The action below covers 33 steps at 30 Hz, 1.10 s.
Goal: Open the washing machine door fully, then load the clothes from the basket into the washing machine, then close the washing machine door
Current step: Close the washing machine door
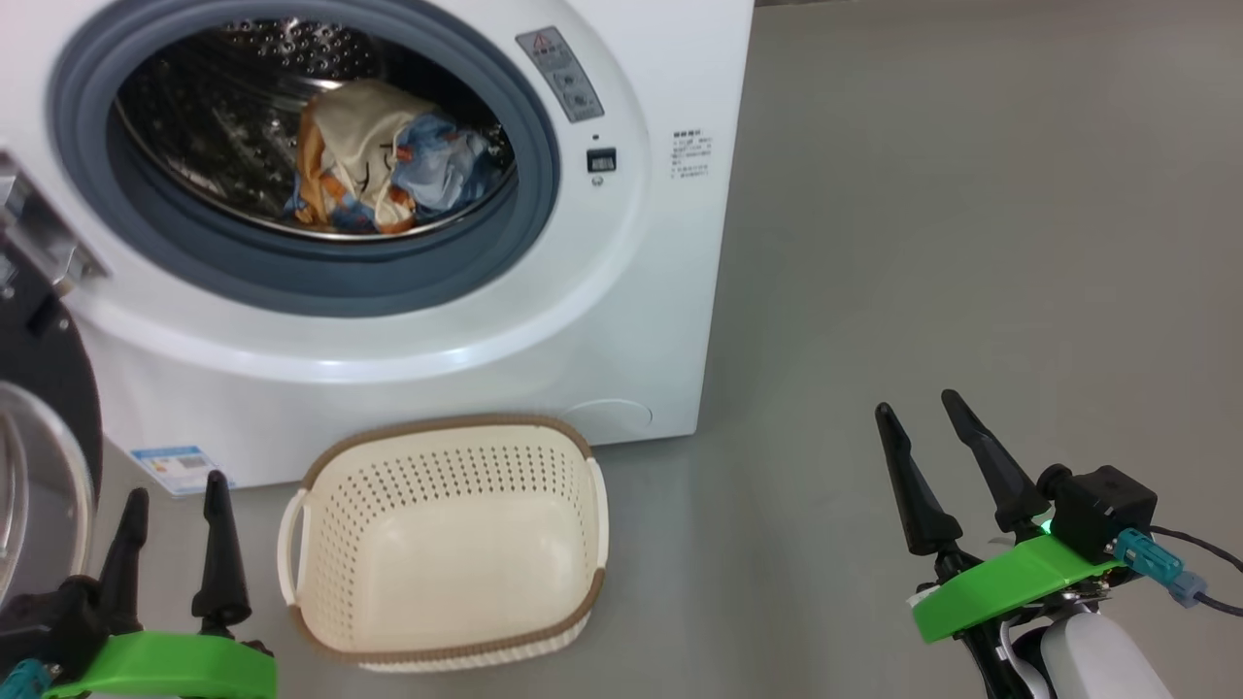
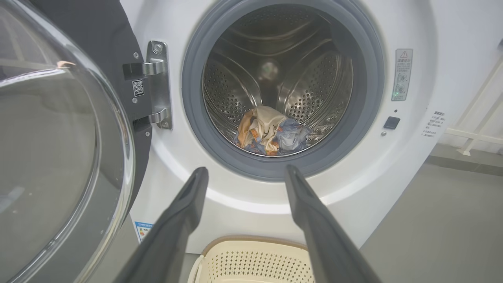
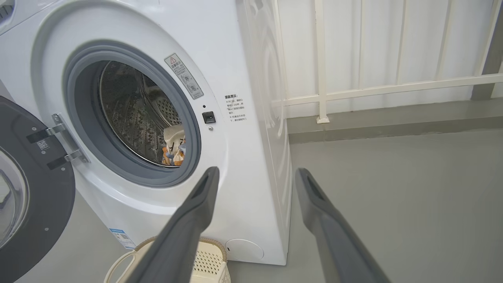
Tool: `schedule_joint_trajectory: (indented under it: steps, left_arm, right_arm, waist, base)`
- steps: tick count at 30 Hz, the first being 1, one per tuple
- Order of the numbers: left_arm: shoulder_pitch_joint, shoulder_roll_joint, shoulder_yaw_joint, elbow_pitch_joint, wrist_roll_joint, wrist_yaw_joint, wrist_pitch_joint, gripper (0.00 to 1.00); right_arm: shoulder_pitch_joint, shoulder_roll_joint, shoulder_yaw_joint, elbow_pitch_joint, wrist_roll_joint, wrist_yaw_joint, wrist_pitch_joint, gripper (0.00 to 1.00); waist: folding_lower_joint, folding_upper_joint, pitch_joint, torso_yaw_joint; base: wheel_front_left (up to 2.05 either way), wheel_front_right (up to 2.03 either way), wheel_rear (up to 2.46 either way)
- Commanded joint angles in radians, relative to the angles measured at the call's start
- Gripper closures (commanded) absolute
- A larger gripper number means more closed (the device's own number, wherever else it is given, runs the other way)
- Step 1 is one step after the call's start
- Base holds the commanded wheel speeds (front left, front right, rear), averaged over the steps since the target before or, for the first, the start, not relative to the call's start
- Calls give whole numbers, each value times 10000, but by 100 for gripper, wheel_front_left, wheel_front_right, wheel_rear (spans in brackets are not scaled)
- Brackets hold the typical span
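white sheet metal forms the washing machine (image 1: 621, 320), which takes the upper left of the head view; its right edge runs down near frame centre. the washing machine door (image 1: 39, 388) stands swung open at the left edge of the frame, hung on a steel hinge (image 2: 157, 84) at the left of the port. a grey seal (image 1: 291, 282) rings the open port. the clothes (image 1: 379, 160) lie bundled on the low part of the steel drum (image 1: 223, 107), behind the seal's lip. the basket (image 1: 437, 476) sits on the grey floor (image 1: 971, 243) at lower centre, just in front of the machine's bottom edge, its perforated walls and smooth bottom in plain sight.

left gripper (image 1: 176, 487): lower left, fingers apart, nothing between them, just left of the basket's handle and near the door's rim.

right gripper (image 1: 916, 403): lower right, fingers apart, holding nothing, well apart from machine and basket.

the floor spreads over the right half of the frame. in the right wrist view a white railing (image 3: 322, 59) stands beyond the machine's side panel.
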Motion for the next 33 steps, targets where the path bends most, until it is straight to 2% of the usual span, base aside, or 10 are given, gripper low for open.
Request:
schedule_joint_trajectory:
  steps: [1, 10, 26, 33]
  left_arm:
    - [-279, 167, 378, -273, 103, -46, -63, 0]
    - [-280, 124, 371, -222, 161, -95, -63, 0]
    - [-240, 39, 401, -242, 294, -128, -63, 0]
    - [-309, 16, 363, -203, 338, -146, -63, 0]
  right_arm:
    - [-40, -24, 225, -224, 78, 25, -48, 0]
    - [0, -34, 219, -231, 79, 25, -48, 0]
    - [43, -60, 230, -220, 103, 25, -48, 0]
    - [71, -63, 163, -237, 69, 25, -48, 0]
  waist:
    - [0, -1, -9, -2]
    - [0, -1, -58, 23]
    - [0, -1, -100, 73]
    - [0, -1, -78, 479]
  base:
    - [-160, 160, 0]
    - [-92, 92, 0]
    - [-2, 2, 0]
    - [0, 0, 0]
